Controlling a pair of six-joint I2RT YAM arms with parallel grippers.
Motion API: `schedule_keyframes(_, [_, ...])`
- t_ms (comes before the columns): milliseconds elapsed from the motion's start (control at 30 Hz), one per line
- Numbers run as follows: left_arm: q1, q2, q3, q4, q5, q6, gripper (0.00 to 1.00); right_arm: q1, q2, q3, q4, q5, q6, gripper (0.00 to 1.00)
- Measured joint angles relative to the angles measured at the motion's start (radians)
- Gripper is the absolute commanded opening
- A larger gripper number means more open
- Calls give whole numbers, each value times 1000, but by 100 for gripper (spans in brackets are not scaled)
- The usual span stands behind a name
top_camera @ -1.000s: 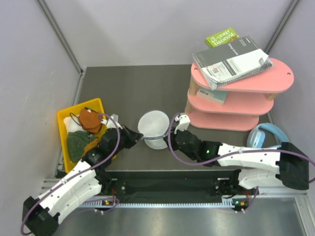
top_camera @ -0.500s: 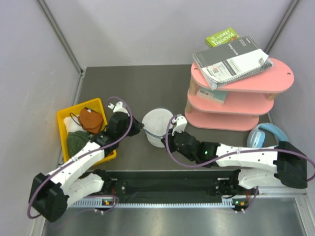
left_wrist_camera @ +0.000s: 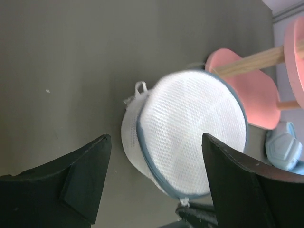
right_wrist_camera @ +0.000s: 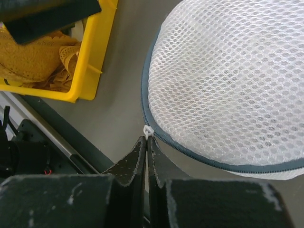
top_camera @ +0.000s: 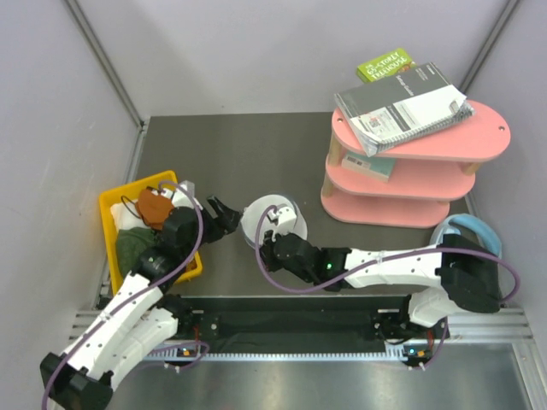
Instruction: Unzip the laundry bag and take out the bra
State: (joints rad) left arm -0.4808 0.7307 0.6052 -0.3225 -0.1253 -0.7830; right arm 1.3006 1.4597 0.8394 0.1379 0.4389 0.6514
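Right wrist: right gripper (right_wrist_camera: 147, 141) pinches zipper pull (right_wrist_camera: 148, 130); could slip.
Left gripper (left_wrist_camera: 156, 142): apart, so your laundry bag (left_wrist_camera: 194, 118) may drag.

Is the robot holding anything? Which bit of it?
The right gripper is shut on the laundry bag, pinching its small white zipper pull at the rim. The left gripper is open and holds nothing.

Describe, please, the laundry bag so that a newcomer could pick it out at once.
Start at the pink three-tier shelf at the right of the dark table. Left of it, before the yellow bin, sits the laundry bag. It is the only white, round mesh pouch, ringed by a grey-blue zipper.
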Motion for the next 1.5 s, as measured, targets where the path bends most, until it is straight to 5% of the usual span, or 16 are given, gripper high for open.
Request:
schedule_keyframes(567, [0,-77,-238,99,245,-206,44,8,37,34,9,-17,0,0])
schedule_keyframes(800, [0,-61,-250,144,259,-232,0,11,41,34,7,-18,0,0])
schedule_keyframes(1500, [0,-6,-192,125,206,-166,0,-6,-46,-35,-19,37,5,0])
